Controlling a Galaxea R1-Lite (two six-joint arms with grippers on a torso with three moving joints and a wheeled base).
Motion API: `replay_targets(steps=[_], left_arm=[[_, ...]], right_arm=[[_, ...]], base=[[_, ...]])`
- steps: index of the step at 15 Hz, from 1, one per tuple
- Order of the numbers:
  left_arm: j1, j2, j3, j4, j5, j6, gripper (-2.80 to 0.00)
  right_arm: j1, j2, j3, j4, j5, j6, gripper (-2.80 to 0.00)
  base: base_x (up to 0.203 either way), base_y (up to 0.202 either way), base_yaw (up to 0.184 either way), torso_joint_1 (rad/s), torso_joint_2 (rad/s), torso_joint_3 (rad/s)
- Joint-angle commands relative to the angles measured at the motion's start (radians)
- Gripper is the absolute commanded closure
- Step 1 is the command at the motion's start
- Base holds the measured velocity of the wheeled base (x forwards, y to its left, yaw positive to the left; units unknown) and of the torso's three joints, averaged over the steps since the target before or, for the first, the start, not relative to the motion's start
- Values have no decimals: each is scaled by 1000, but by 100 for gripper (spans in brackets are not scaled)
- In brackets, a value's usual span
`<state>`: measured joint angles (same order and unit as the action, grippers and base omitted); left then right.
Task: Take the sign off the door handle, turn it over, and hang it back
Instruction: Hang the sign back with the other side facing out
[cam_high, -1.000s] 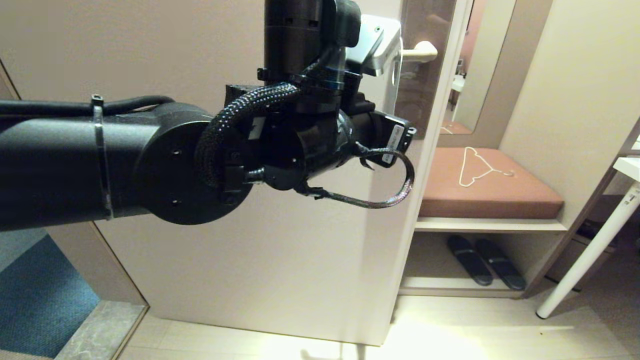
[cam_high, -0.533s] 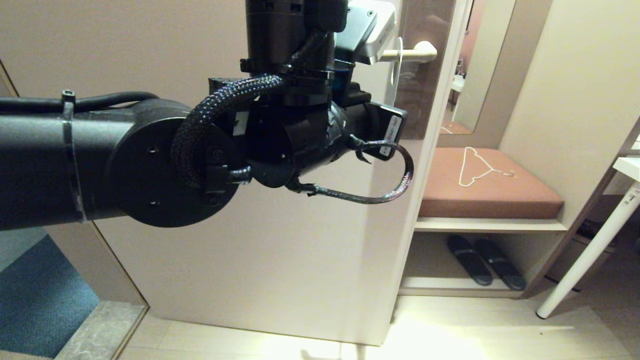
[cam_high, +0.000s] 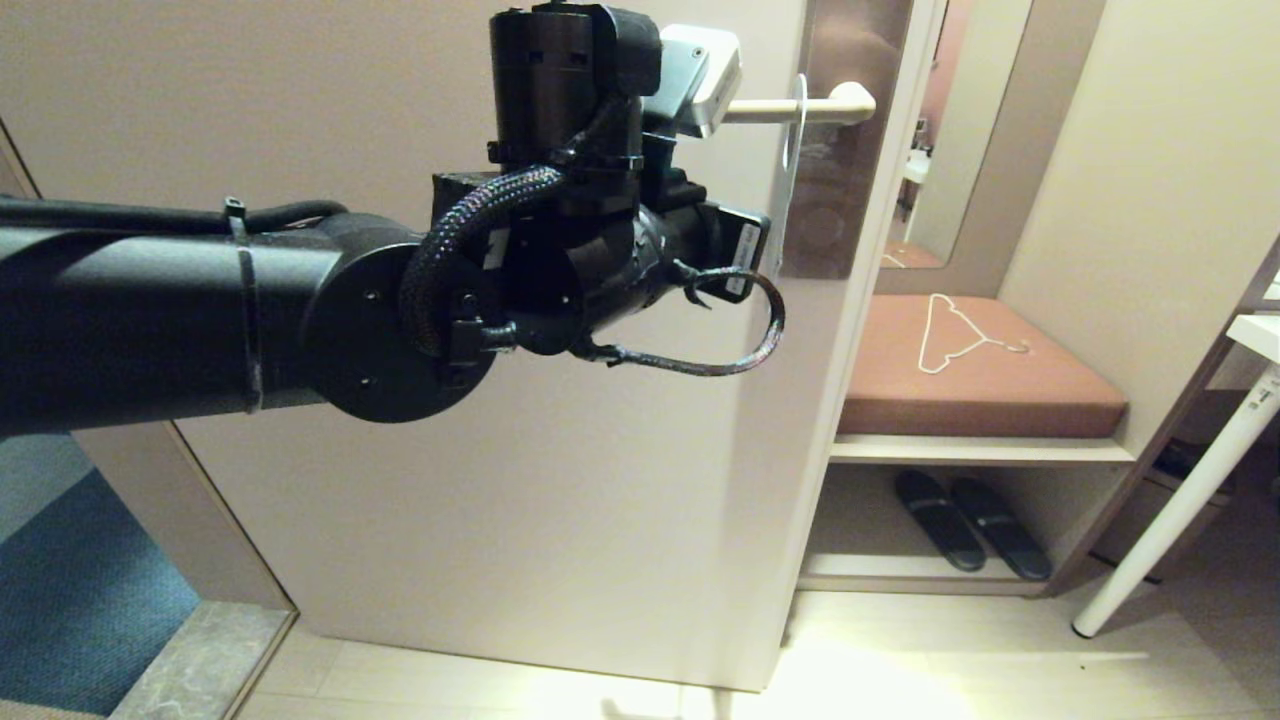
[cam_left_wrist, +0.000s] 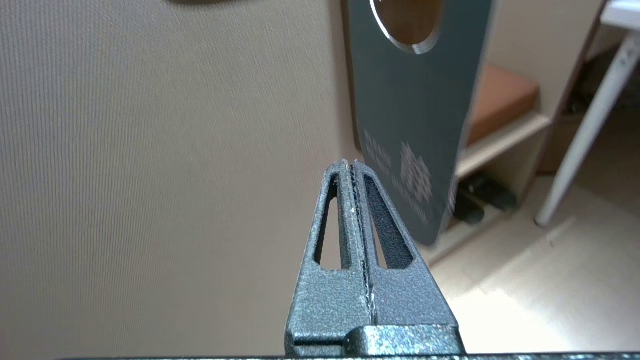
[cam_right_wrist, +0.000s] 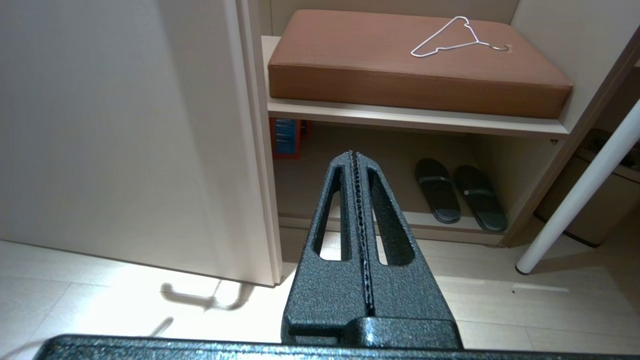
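The left gripper (cam_left_wrist: 352, 167) was fully closed, empty, just short of the sign (cam_left_wrist: 415, 125). The sign hung on the door handle (cam_high: 790, 108), long axis vertical, toward 6 o'clock, blue-grey face toward the gripper.

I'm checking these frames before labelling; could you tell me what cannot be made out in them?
- Sign: lettering blurred in left wrist view; top cut off by the frame edge.
- Sign's other face: no view shows it; head view shows the sign edge-on.
- Left gripper: hidden behind its own wrist in head view.
- Handle: inner end hidden by the wrist camera.

blue-grey sign (cam_left_wrist: 415, 115) on door handle (cam_high: 790, 103)
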<state>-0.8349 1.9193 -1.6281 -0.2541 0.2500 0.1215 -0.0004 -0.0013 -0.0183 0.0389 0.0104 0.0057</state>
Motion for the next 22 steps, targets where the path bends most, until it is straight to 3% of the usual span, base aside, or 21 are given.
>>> replay_targets(steps=[1, 7, 15, 19, 22], left_arm=[[9, 50, -24, -20, 1, 1, 0], [-2, 203, -248, -30, -21, 10, 0], [-25, 267, -306, -31, -56, 12, 0], [-31, 290, -308, -102, -141, 7, 0], [-59, 291, -308, -105, -156, 6, 0]], right_arm=[[0, 1, 0, 0, 0, 0, 0], [0, 1, 0, 1, 0, 0, 0], [0, 3, 0, 1, 0, 0, 0], [0, 6, 0, 1, 0, 0, 0], [0, 6, 0, 1, 0, 0, 0]], base=[[0, 0, 0, 0, 0, 0], [0, 0, 0, 0, 0, 0], [0, 0, 0, 0, 0, 0], [0, 0, 0, 0, 0, 0], [0, 0, 0, 0, 0, 0]])
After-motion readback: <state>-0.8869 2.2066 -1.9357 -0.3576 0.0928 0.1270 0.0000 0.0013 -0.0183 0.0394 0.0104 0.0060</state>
